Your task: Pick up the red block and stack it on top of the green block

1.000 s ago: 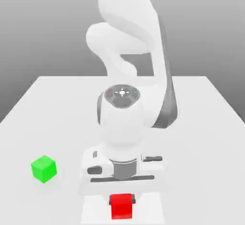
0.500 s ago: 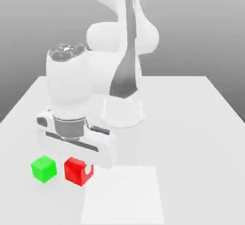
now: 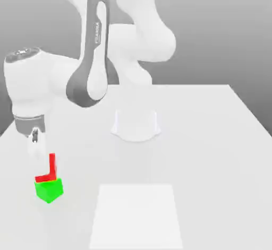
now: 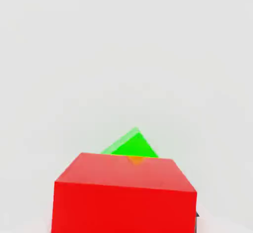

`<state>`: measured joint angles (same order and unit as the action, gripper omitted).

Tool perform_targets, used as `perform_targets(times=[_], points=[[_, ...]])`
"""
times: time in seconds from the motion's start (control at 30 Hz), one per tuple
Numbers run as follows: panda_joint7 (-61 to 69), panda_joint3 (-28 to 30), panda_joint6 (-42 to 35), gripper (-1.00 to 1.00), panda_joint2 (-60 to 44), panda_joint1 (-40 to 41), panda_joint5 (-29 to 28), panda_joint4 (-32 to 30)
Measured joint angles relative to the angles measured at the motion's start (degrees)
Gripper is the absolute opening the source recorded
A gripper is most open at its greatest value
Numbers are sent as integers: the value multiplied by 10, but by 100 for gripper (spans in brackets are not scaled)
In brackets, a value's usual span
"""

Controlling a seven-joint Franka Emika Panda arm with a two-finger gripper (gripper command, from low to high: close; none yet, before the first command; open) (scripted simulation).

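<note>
The pincer (image 3: 43,170) is low at the exterior view's left of the bench (image 3: 207,164), pointing down with the red block (image 3: 52,167) at its tip. Whether it stands wide or narrow, or still grips the block, I cannot tell. Part of the red block is hidden behind the pale end of the pincer; a strip and a lower edge show around it. The green block (image 3: 49,191) is directly below the pincer, on the bench, and the red block's lower edge meets its top in the exterior view. Whether the two truly touch, I cannot tell. In the hand view, the red block is close beneath the pincer and covers most of the green one, whose corner juts out past it, so the two are turned differently. A flat white panel (image 3: 136,214) lies toward the exterior view's right of the pincer, well apart. The arm's base (image 3: 136,126) stands behind the panel, also to the pincer's right there.
</note>
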<state>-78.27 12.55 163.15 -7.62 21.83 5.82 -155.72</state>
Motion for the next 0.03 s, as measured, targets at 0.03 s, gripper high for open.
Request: perform_targets(times=[0.03], points=[[0, 0, 0, 100, 0, 0, 0, 0]])
